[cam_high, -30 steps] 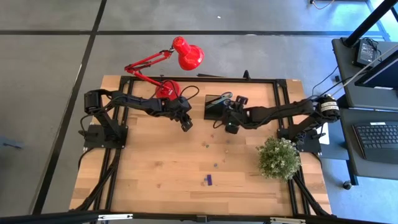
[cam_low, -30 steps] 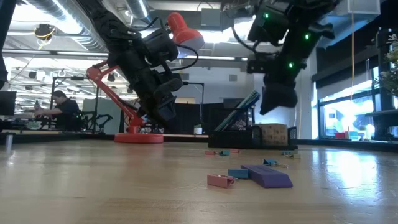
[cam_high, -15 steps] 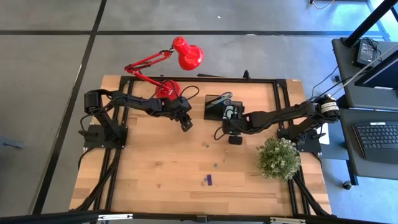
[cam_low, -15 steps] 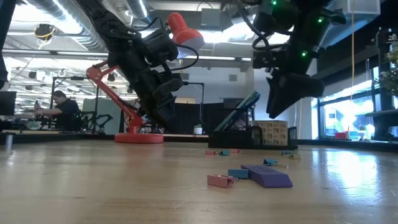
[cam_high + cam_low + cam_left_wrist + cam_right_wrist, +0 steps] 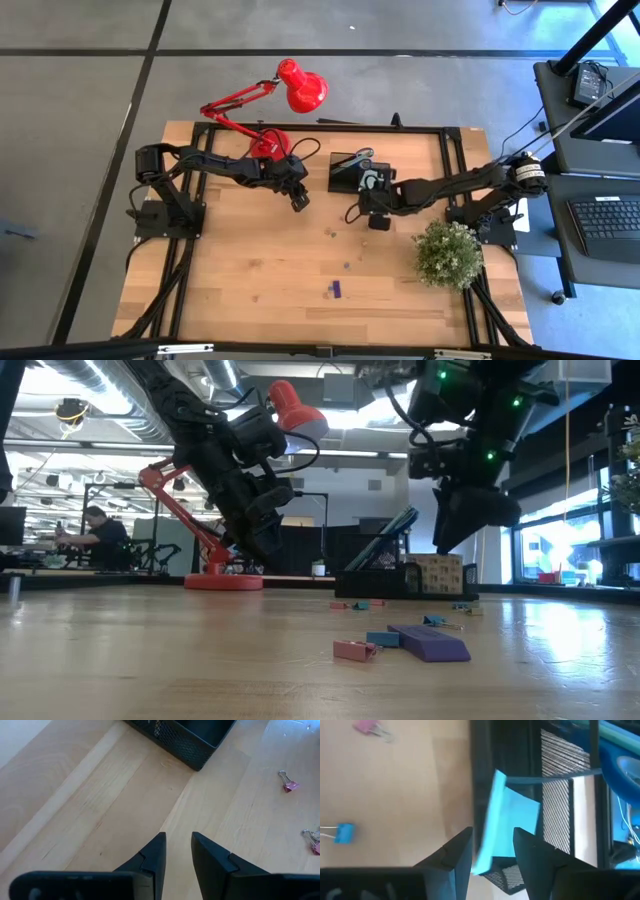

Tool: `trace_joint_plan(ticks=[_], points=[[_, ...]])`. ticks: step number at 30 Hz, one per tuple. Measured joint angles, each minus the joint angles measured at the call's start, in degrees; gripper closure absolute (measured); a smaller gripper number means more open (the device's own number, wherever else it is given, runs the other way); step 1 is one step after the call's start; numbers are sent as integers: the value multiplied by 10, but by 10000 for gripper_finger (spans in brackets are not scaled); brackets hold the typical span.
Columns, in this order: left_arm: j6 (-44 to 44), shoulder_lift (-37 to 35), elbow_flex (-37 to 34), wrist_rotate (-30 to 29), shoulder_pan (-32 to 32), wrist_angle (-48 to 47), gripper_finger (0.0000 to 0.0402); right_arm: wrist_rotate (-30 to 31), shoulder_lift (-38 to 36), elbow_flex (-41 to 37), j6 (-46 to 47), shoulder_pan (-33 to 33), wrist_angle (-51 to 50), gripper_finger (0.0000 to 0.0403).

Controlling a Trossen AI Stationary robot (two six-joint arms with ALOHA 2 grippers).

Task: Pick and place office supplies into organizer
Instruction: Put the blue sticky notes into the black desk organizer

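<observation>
At centre-left of the high view the left gripper [image 5: 298,198] hangs above bare wood just left of the organizer [image 5: 340,181], its jaws slightly parted and holding nothing; I judge it is parked there to stay clear of the other arm. Above it, at upper centre, the red lamp [image 5: 300,86] leans over the back edge of the table. The organizer sits at the middle of the frame, already carrying tall blue items in its taller section. Just below and right of it is the right gripper [image 5: 378,220], pointing back at the mesh wall. A light-blue sheet [image 5: 512,820] shows in line with it against that wall, but whether it is pinched or simply leaning there I cannot tell. Probably this arm is dealing with that sheet. At lower right stands the plant [image 5: 447,254]. The table [image 5: 250,290] is pale wooden planking ringed by a black frame [image 5: 320,127]; a purple piece [image 5: 335,290] and small binder clips [image 5: 289,785] lie loose at lower centre, not yet collected. Beyond is an open workshop with bright windows and a seated person [image 5: 100,528] at far left.
</observation>
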Motion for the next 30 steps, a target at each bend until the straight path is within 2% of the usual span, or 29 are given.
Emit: trace_joint_plan(ticks=[11,16,21,25,30], points=[[1,0,0,0,0,0,316,-15,1,0,1,-8,15,258],[1,0,0,0,0,0,316,-14,25,0,0,-8,19,258],[1,0,0,0,0,0,316,45,63,0,-1,-8,19,262],[1,0,0,0,0,0,316,52,79,0,-1,-8,20,286],[1,0,0,0,0,0,316,44,79,0,2,-8,15,352]])
